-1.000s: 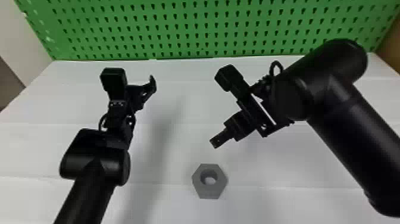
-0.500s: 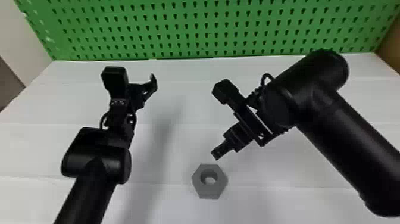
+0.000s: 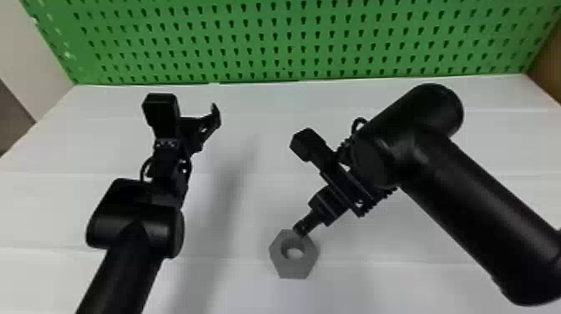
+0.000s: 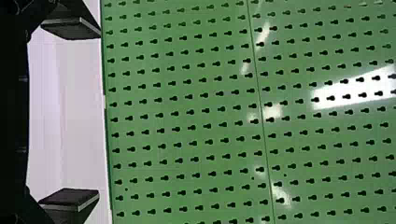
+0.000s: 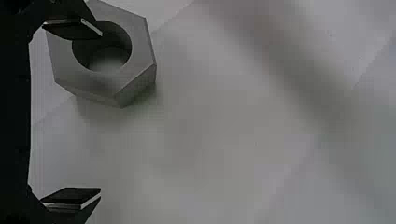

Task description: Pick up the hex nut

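My right gripper (image 3: 301, 229) is over the far edge of the grey hex nut (image 3: 294, 269), which lies flat on the white table. In the right wrist view, the right gripper (image 5: 72, 114) stands wide open, and one finger overlaps the hole of the hex nut (image 5: 135, 46); whether it touches cannot be told. My left gripper (image 3: 216, 117) is parked at the left, well away from the nut. It is open with nothing between its fingers, as the left wrist view shows the left gripper (image 4: 72, 114) facing the pegboard.
A green pegboard (image 3: 288, 41) rises along the back edge of the white table (image 3: 259, 150). Shadows fall on the tabletop between the two arms. The right forearm reaches across the table's right side.
My right gripper has come nearer to the robot and slightly left, from beyond the nut to over its far edge. The left arm and the nut have kept their places.
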`<state>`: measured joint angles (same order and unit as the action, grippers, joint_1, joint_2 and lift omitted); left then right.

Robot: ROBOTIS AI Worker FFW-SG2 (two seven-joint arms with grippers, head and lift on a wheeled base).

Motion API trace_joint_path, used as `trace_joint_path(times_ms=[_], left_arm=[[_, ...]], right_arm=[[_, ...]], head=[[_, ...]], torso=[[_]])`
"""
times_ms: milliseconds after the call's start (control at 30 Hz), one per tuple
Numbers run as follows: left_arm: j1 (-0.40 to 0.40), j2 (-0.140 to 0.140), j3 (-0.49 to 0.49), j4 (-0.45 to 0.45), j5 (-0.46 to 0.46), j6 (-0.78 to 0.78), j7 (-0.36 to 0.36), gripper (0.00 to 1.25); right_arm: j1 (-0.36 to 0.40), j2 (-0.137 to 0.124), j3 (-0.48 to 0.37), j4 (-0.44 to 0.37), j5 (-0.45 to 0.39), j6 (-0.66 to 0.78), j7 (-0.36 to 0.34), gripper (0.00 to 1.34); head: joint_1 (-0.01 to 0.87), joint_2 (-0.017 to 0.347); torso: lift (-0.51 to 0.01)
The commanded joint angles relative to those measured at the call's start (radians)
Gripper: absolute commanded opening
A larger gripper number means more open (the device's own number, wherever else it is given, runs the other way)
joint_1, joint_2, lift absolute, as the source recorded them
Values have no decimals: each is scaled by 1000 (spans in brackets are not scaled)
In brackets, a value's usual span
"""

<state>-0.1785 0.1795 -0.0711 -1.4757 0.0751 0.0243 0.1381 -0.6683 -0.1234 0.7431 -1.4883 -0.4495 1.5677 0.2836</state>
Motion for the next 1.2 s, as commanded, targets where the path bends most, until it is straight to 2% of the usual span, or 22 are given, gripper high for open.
trace_joint_path(times_ms=[0, 533, 1167], left_arm=[[-1, 0, 1, 0, 0, -1, 0, 1161], [1, 0, 4, 0, 2, -7, 0, 1161], [1, 0, 4, 0, 5, -15, 0, 1161]], right_arm=[[-7, 7, 13, 23, 0, 4, 0, 1223], [-5, 30, 32, 94, 2, 4, 0, 1223], [0, 60, 15, 161, 35, 4, 0, 1221]], head=[[785, 149], [785, 149], [785, 149]], torso=[[-83], [-83], [-83]])
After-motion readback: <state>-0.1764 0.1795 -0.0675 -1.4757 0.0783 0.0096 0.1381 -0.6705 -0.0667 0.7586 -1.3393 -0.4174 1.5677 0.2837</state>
